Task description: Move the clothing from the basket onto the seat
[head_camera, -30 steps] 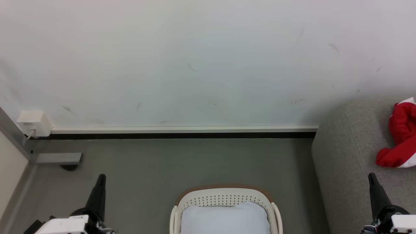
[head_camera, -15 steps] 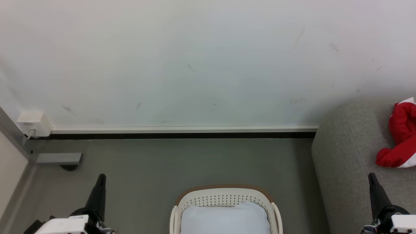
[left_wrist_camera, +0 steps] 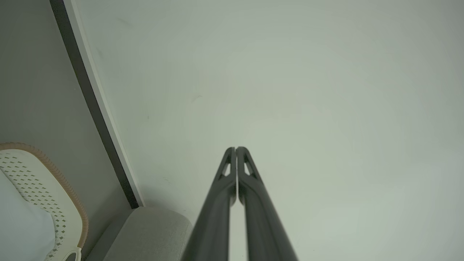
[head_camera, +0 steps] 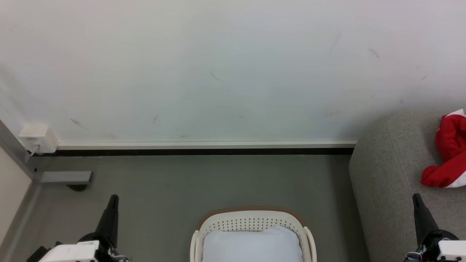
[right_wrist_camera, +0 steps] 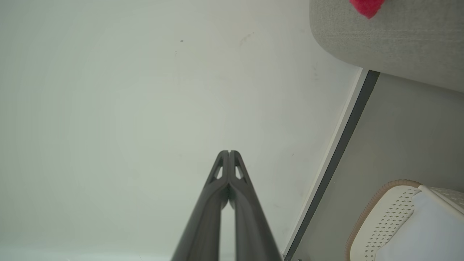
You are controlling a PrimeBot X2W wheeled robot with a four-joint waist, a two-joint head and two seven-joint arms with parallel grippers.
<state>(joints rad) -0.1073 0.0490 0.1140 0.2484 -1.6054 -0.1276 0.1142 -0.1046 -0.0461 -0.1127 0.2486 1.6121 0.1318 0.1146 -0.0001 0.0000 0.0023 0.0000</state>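
Seemingly, clothing [head_camera: 449, 153] lies on the seat [head_camera: 393, 163]; with left claw [head_camera: 114, 197] and right claw [head_camera: 415, 195] closed empty, recheck the basket [head_camera: 251, 221].

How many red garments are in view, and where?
1 visible heap: the clothing lies on the seat at the head view's right edge, cropped, so more pieces may be hidden. The basket holds a pale pad.

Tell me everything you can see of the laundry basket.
The basket is cream plastic with a rounded, perforated wall, a brown rim and white side handles. It stands upright on the grey floor, left of the seat and apart from it. A pale bluish-white pad fills it. The picture's edge cuts off its near end.
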